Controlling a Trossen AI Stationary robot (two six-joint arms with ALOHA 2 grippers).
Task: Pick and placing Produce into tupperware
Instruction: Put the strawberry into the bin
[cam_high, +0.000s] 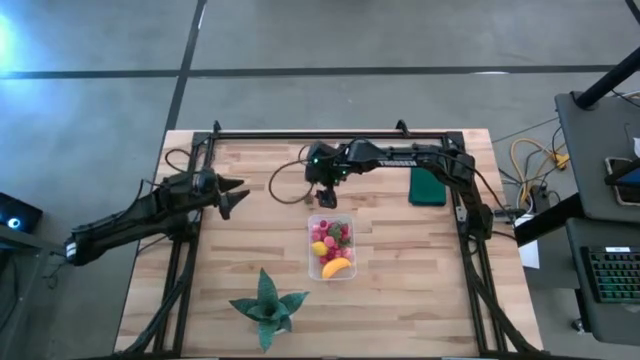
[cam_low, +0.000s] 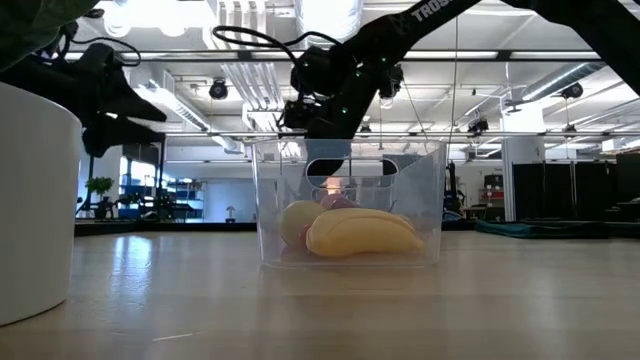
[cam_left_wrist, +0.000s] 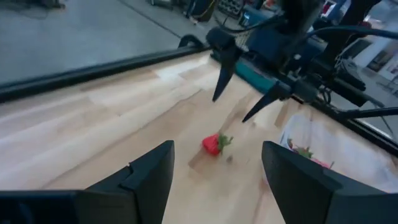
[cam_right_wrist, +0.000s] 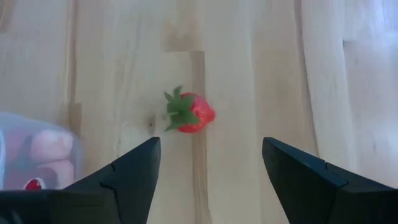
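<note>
While the left gripper (cam_high: 238, 197) waits open, the spread right gripper (cam_right_wrist: 208, 165) hangs directly above the strawberry (cam_right_wrist: 189, 112) beside the tupperware (cam_high: 346, 218)

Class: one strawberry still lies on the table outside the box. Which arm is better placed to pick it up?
Right. The right gripper hangs open directly above the strawberry; the left gripper, also open, waits farther off.

The tabletop (cam_high: 400, 290) is pale wood planks inside a black frame. On it sits a clear tub (cam_high: 331, 247) near the middle, holding fruit. A lone strawberry (cam_right_wrist: 189, 112) lies on bare wood just beyond the tub. A flat dark green rectangle (cam_high: 427, 186) rests toward the far right, and a spiky green plant (cam_high: 267, 306) stands at the near edge.
</note>
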